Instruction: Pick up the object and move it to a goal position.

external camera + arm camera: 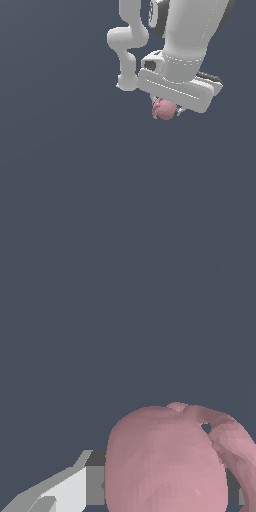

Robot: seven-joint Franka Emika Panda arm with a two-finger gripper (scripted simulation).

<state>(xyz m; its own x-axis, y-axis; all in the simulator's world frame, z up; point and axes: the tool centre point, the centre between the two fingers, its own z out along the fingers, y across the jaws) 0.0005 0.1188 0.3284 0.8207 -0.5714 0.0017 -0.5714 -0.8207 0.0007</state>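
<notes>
One blob (164, 109), pink, lumpy and roundish, sits under the white gripper (167, 107), tucked up against its underside in the exterior view. In the wrist view the blob (165, 466) fills the space between the fingers; one pale finger (75, 488) presses its side, and a curled lobe arcs over its top. The gripper is clamped on the blob. One arm (185, 35), smooth white with rounded joints, against a plain dark grey backdrop

Gripper (167, 107) carries the object (164, 109) against a plain dark grey background. No obstacle visible on any side in the exterior view. Wrist view: object (165, 461) blocks the near field, plain grey beyond.
</notes>
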